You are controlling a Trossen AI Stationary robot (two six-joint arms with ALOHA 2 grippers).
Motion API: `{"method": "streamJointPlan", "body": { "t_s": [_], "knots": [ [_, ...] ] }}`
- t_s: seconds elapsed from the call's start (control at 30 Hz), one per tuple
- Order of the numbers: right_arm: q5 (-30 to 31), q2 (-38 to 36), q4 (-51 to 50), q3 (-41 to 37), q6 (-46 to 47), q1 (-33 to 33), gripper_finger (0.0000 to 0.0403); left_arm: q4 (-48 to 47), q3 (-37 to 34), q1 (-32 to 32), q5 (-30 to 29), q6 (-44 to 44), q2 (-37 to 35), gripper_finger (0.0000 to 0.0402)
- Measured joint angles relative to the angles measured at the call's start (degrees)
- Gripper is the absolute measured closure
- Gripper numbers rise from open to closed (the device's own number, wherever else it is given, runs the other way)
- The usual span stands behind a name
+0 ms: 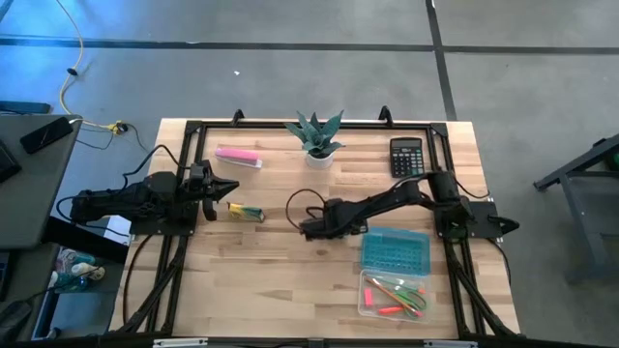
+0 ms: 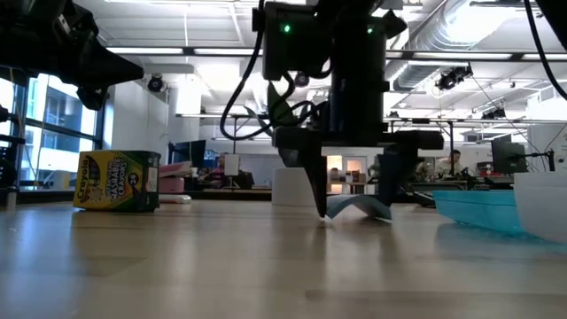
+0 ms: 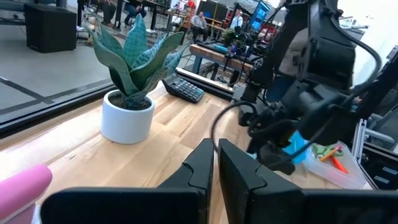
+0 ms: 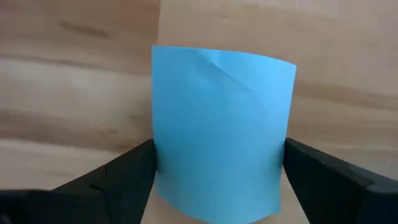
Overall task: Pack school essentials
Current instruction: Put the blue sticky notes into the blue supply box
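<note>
1. Notepad, light blue and bowed, sits pinched between the right gripper fingers, low against the table.
2. Just beside that gripper lie the blue lid and clear box of pens.
3. Left gripper waits with fingers closed, near the crayon box.

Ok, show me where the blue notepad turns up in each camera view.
High view: hidden under the right gripper, mid-table.
Low view: blue notepad bowed on the tabletop under that gripper, center.
Left wrist view: blue patch behind the right arm.
Right wrist view: fills the center, between the fingers.
Shared landmark: the right gripper.
</note>
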Motion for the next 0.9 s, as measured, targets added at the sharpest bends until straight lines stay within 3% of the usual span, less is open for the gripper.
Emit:
{"method": "streamJointPlan", "body": {
  "t_s": [0.9],
  "knots": [
    [5.6,-4.6,0.68,0.22,19.45,10.36,0.0078,0.0,0.01,-0.02,-0.01,0.0,-0.02,0.0387]
  ]
}}
